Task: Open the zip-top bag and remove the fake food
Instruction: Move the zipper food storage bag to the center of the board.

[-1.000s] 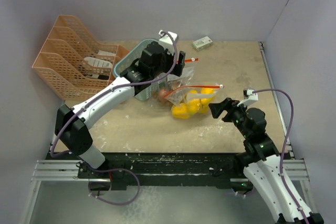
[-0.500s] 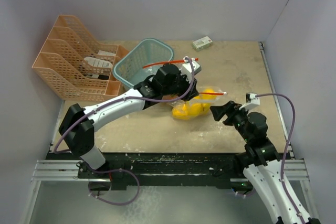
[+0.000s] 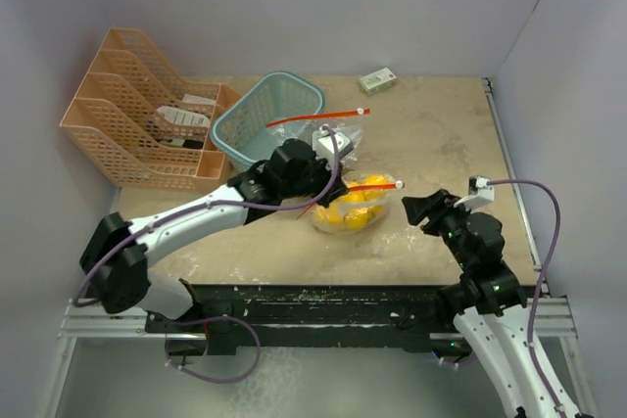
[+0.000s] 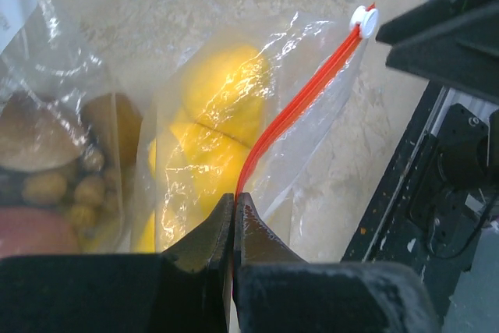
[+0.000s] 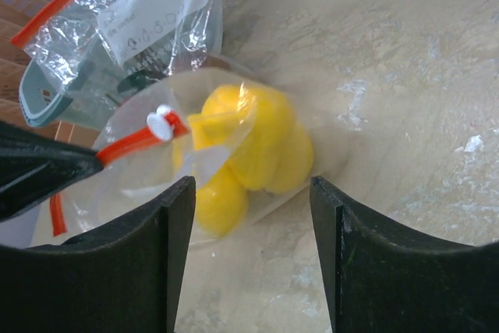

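Several yellow fruits just beyond left claw

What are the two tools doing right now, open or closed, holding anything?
Left tool: closed, pinching the red zip strip of the zip-top bag.
Right tool: open, holding nothing.

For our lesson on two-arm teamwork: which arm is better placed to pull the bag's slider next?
Right, probably: the right gripper, open, faces the slider; the left gripper is shut on the zip, anchoring it.
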Controlling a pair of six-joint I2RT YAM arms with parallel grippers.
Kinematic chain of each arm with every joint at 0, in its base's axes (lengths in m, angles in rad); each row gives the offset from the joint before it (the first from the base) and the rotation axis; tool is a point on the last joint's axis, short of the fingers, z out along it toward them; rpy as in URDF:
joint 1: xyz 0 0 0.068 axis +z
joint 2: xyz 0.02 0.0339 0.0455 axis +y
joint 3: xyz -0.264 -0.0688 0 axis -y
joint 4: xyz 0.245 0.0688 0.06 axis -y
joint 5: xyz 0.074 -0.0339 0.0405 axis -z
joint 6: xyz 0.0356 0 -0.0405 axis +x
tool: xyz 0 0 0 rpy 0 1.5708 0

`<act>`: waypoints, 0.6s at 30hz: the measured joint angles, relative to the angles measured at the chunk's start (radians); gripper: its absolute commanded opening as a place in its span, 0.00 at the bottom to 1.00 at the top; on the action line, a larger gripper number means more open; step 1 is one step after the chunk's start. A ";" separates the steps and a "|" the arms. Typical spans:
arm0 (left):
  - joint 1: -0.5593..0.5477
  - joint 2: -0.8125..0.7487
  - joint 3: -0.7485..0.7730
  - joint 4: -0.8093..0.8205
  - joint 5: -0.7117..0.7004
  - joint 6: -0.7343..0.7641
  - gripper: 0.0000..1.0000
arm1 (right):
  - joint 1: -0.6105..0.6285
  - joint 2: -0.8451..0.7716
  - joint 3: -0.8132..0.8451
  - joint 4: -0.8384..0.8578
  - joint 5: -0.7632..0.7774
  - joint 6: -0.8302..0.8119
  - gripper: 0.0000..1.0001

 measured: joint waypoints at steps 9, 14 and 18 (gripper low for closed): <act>0.000 -0.430 -0.228 -0.087 -0.087 -0.057 0.00 | -0.001 0.408 0.183 0.255 -0.060 -0.091 0.96; 0.000 -0.585 -0.278 -0.183 -0.140 -0.081 0.00 | 0.000 0.829 0.364 0.472 -0.147 -0.164 0.99; 0.000 -0.620 -0.284 -0.246 -0.184 -0.089 0.00 | -0.001 1.057 0.462 0.580 -0.207 -0.193 0.99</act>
